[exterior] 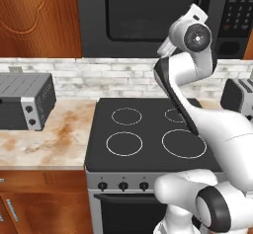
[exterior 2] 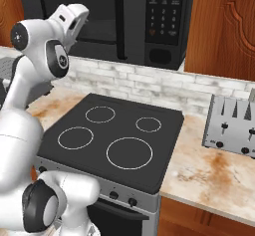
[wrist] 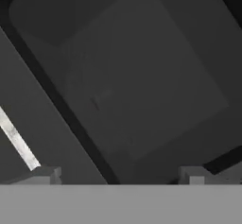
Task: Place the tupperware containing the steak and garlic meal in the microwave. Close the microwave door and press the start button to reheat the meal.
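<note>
One microwave door point(exterior: 148, 16) is sitting flush against the microwave point(exterior 2: 124, 16), its dark tinted window point(wrist: 137, 76) facing me from close up in the hand view, and I am judging from that shut panel that the tub, if it is inside at all, is hiding behind the glass; I am not making out the meal through the tint. My gripper point(wrist: 120, 173) is hovering just in front of that window, tips spread wide with nothing between them, and I am reading this as a hand that is free to press rather than to carry. To the right of the door, the keypad point(exterior 2: 164, 11) is showing its rows of small white-labelled buttons, so I am guessing the start button is the step in hand, and the hand needs to shift toward that panel. Below the microwave, the black stove point(exterior 2: 112, 140) is lying bare under my arm. Left of the microwave and lower, the silver toaster oven point(exterior: 24, 102) is resting on the counter point(exterior: 49, 139); right of it and lower, a toaster point(exterior 2: 231, 125) is standing well apart from my reach.
</note>
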Motion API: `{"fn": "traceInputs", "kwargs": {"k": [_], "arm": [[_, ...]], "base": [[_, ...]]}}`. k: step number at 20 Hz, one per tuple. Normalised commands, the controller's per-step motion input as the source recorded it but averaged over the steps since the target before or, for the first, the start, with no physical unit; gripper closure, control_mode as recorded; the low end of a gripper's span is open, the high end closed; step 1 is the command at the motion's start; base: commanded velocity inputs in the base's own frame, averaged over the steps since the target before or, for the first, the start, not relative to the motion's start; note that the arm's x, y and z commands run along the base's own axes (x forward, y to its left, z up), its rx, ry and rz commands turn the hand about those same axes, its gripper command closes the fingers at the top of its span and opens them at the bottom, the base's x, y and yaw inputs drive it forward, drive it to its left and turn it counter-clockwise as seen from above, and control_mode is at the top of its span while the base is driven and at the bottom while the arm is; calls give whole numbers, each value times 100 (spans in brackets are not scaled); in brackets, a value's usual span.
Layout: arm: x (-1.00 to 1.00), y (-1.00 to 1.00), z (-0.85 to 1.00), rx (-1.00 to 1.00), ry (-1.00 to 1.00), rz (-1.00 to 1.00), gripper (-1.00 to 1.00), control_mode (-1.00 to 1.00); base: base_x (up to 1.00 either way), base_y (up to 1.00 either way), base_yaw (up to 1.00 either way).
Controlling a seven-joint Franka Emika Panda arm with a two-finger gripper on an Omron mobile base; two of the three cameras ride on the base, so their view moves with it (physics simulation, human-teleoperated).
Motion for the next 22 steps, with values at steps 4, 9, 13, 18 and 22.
{"fn": "traceInputs", "kwargs": {"k": [4,9,13,18,22], "arm": [[-63,-1,-2,43,-17,-1,-100,-100],[-22,-31,0,65,-34,-16,-100,-100],[-24,-42,0,71,-39,-26,-100,-100],[-54,-54,0,79,-26,-17,-100,-100],[-97,-73,0,81,-14,-1,-100,-100]], "base": [[0,0,0],[0,0,0],[0,0,0],[0,0,0],[0,0,0]]}}
